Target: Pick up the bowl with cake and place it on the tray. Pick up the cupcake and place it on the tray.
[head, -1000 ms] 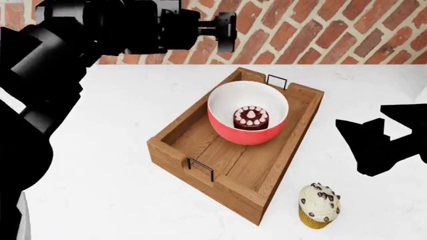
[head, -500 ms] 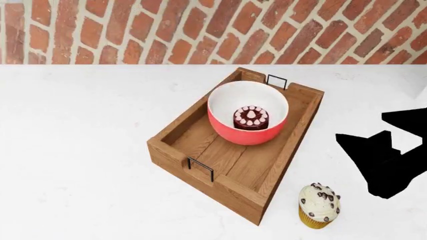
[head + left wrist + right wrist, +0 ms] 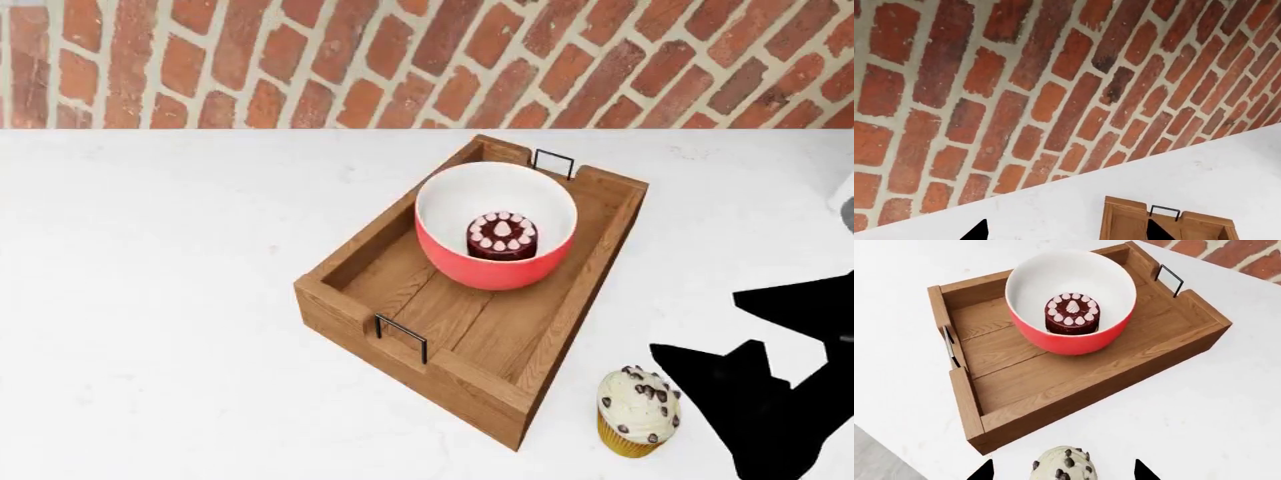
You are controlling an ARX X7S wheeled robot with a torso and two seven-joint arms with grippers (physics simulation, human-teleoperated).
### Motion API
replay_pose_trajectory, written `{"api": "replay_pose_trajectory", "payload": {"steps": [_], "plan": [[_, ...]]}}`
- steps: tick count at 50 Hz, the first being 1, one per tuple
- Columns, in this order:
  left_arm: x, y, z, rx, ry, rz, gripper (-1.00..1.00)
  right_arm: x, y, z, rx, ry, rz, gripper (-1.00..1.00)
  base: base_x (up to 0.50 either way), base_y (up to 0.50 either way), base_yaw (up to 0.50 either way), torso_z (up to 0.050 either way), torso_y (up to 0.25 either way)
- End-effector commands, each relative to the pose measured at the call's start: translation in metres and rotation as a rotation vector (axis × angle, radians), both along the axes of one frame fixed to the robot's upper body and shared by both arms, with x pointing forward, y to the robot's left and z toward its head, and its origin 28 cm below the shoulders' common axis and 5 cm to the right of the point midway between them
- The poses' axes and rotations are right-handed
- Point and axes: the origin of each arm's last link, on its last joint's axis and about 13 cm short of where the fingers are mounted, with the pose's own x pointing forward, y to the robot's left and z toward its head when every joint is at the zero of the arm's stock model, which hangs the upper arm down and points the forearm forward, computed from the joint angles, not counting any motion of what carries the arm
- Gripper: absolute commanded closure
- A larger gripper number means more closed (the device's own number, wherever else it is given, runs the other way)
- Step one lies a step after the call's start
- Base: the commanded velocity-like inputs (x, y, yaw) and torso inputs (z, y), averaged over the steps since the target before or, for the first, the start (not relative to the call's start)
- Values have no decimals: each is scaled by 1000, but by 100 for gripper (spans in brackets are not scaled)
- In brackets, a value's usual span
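Wall: I see a red brick wall [image 3: 1021, 90] with pale lines between the bricks. My left wrist view is mostly filled with it; my head view shows only a strip of it along the back.
Table: a flat white table top [image 3: 160, 300], smooth and plain.
Tray: the brown wooden plank tray [image 3: 400, 285] sits on the table, with raised sides and a thin black wire handle [image 3: 400, 337] at each short end. My left wrist view shows only one end of it; my right wrist view shows nearly all of it.
Bowl: the round bowl, red outside and white inside [image 3: 1071, 335], stands in the tray, toward the end nearer the wall.
Cake: the small round dark cake with a ring of pale dollops [image 3: 1072, 312] sits inside the bowl.
Cupcake: the little cupcake in a yellow paper case with white frosting and dark chips [image 3: 638, 410] stands on the table just beside the tray's near corner, outside it. My left wrist view does not show it.
Right gripper: my black right gripper [image 3: 1062, 471] hangs near the cupcake with its tips spread to either side of the frosting, holding nothing.
Left gripper: my black left gripper [image 3: 1067, 232] shows only two tips set well apart, with nothing between them. My head view does not show it.
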Motion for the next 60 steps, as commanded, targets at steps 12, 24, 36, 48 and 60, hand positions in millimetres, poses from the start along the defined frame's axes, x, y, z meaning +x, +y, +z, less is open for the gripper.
{"api": "replay_pose_trajectory", "payload": {"steps": [12,24,36,48,60], "plan": [[2,3,-6,13,14,9,-100,0,11,-27,-85,46,35,-100,0,0,0,0,0],[3,3,-7,15,17,8,-100,0,10,-38,-125,84,47,-100,0,0,0,0,0],[4,2,-10,20,20,4,-100,8,3,-49,-116,84,0,-100,0,0,0,0,0],[4,3,-11,23,16,2,-100,13,9,-58,-116,84,6,-100,0,0,0,0,0],[5,4,-12,28,20,1,-100,10,12,-69,-123,148,29,-100,0,0,0,0,0]]}}
